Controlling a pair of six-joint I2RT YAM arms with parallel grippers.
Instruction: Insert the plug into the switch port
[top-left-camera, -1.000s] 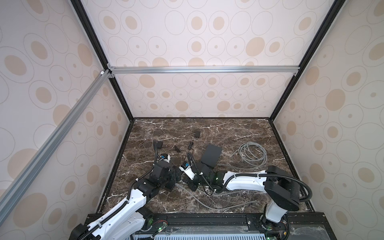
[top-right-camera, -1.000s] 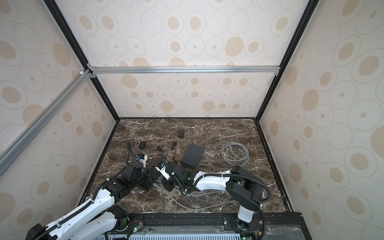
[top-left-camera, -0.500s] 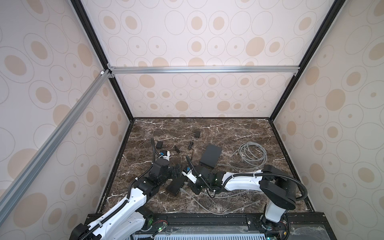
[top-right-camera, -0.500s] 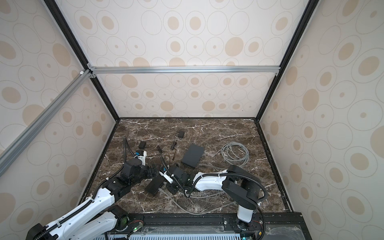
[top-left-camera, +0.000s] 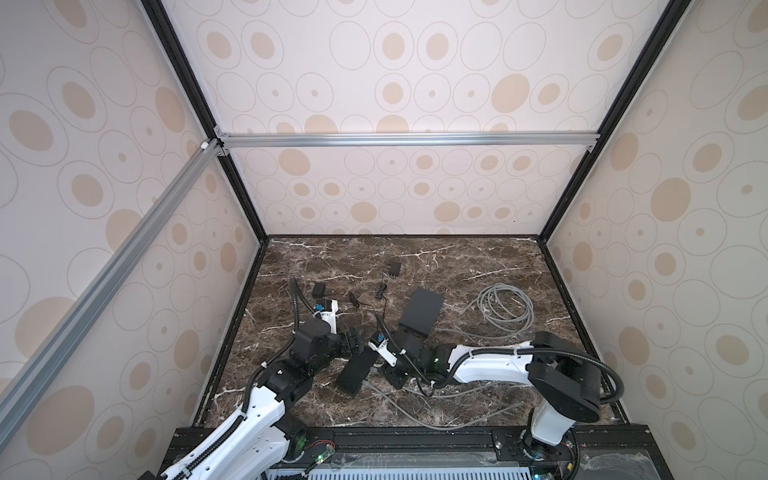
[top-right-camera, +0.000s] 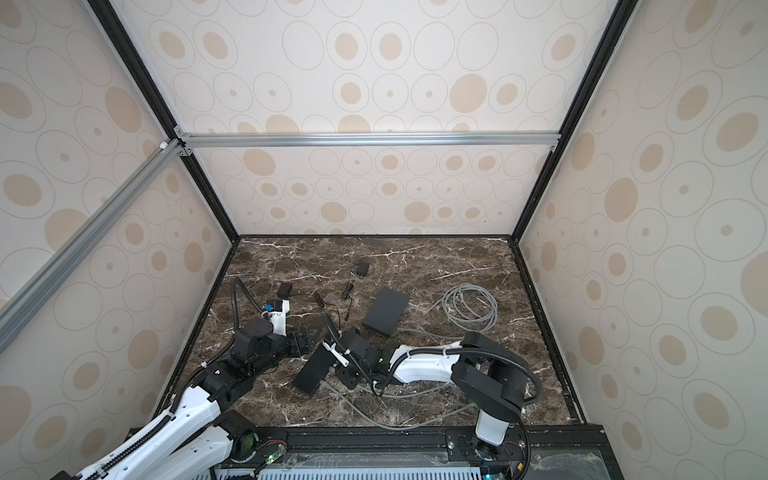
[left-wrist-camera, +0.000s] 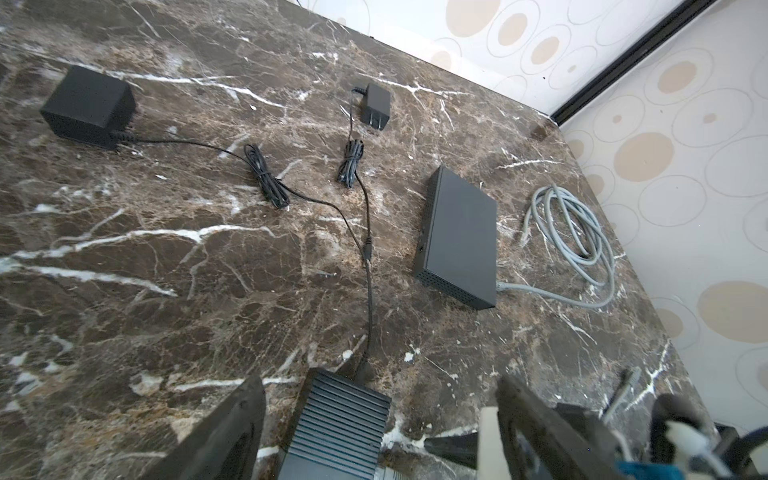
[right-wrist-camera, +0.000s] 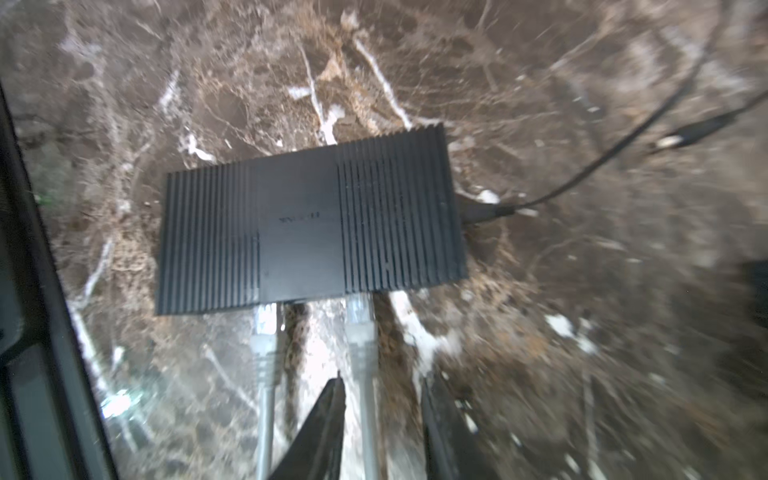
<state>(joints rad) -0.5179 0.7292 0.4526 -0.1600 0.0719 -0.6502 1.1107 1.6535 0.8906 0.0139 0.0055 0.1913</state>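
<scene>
Plug (right-wrist-camera: 359, 316), grey, sits with its nose in the near edge of the ribbed black switch (right-wrist-camera: 311, 220), next to a second grey plug (right-wrist-camera: 266, 322) in another port. The right fingers (right-wrist-camera: 328, 415) were pinched shut a moment ago. They now stand parted on either side of the plug's cable and grip nothing. That looks like a release, so the insertion is probably done, though how deeply the plug is seated cannot be seen.

The left fingers (left-wrist-camera: 232, 432) are spread wide astride the switch's far end without touching it. A thin power lead (right-wrist-camera: 582, 174) runs from the switch's side.

Farther back on the worktop (top-left-camera: 457, 257) lie a flat black box (top-left-camera: 422, 311), a coiled grey cable (top-left-camera: 505, 309) and two power adapters (left-wrist-camera: 89, 106) (left-wrist-camera: 376, 106). No container is in view.
</scene>
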